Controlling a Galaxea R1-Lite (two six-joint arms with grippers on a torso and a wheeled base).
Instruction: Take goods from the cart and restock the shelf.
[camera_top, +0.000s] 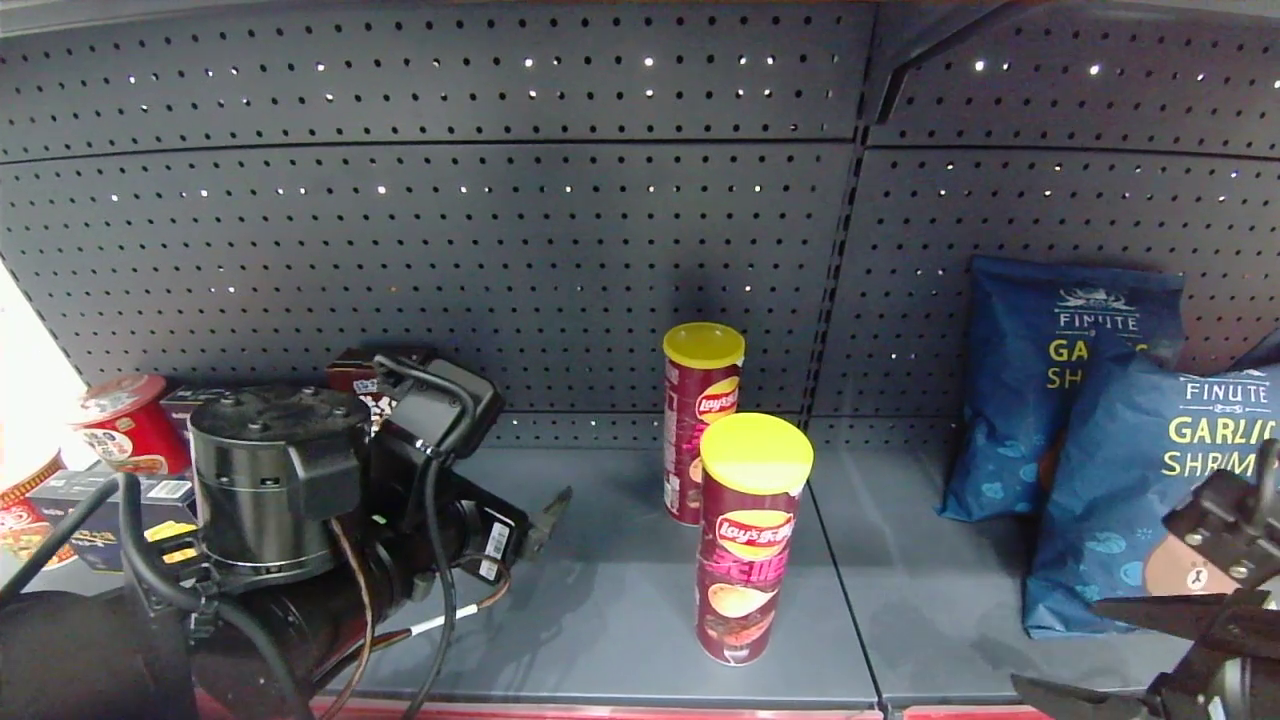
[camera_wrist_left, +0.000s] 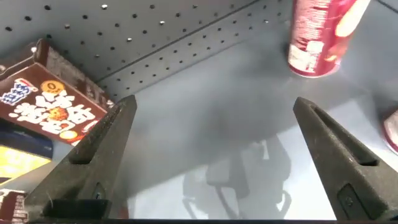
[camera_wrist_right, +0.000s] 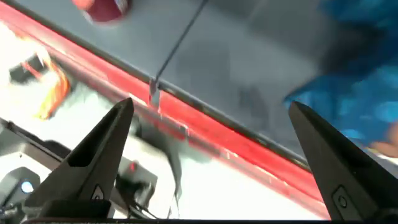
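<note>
Head view: the front maroon yellow-lidded chip can (camera_top: 752, 545) stands upright on the grey metal shelf (camera_top: 620, 600), its twin (camera_top: 700, 420) behind. Bare shelf lies left of it, blue snack bags (camera_top: 1060, 400) right.

Left wrist view: the left end effector (camera_wrist_left: 214, 102) gapes empty left of that can.

Right wrist view: the right end effector (camera_wrist_right: 210, 104), spread empty, hangs over the shelf's red front edge (camera_wrist_right: 249, 148).

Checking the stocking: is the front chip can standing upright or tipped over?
Upright: the front chip can stands on its base on the shelf, yellow lid on top.
</note>
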